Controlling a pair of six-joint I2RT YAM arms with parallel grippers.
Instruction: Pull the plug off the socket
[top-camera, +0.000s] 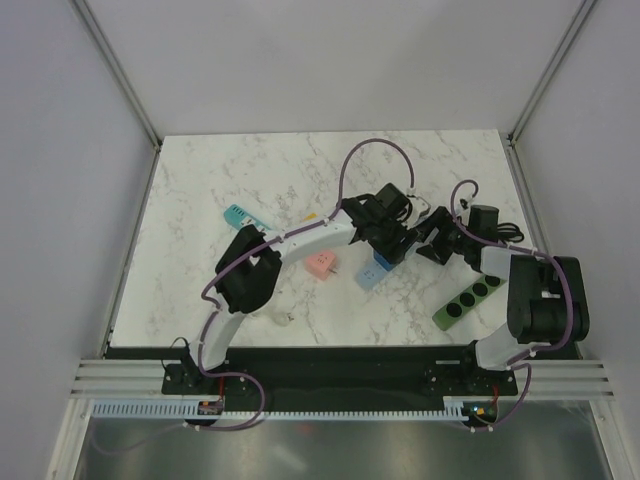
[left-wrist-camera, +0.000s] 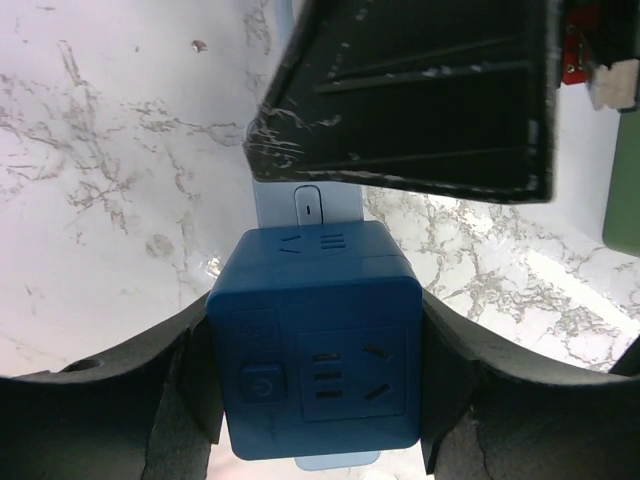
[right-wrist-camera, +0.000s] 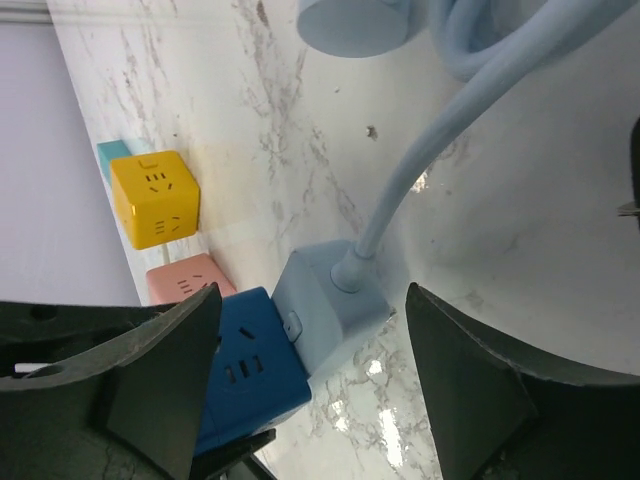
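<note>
A dark blue socket cube (left-wrist-camera: 315, 350) is joined to a light blue block (right-wrist-camera: 330, 300) with a pale cable (right-wrist-camera: 420, 170). My left gripper (left-wrist-camera: 315, 375) is shut on the dark blue cube, one finger on each side face. In the top view it holds the cube (top-camera: 386, 256) at mid table. My right gripper (right-wrist-camera: 320, 370) is open, its fingers (right-wrist-camera: 490, 390) wide on either side of the light blue block and apart from it. It shows as a black shape (left-wrist-camera: 420, 90) just beyond the cube in the left wrist view.
A pink cube (top-camera: 322, 264) lies left of the blue one, a yellow cube (right-wrist-camera: 155, 197) and a teal piece (top-camera: 238, 215) beyond it. A green power strip (top-camera: 467, 300) lies at the right near the right arm's base.
</note>
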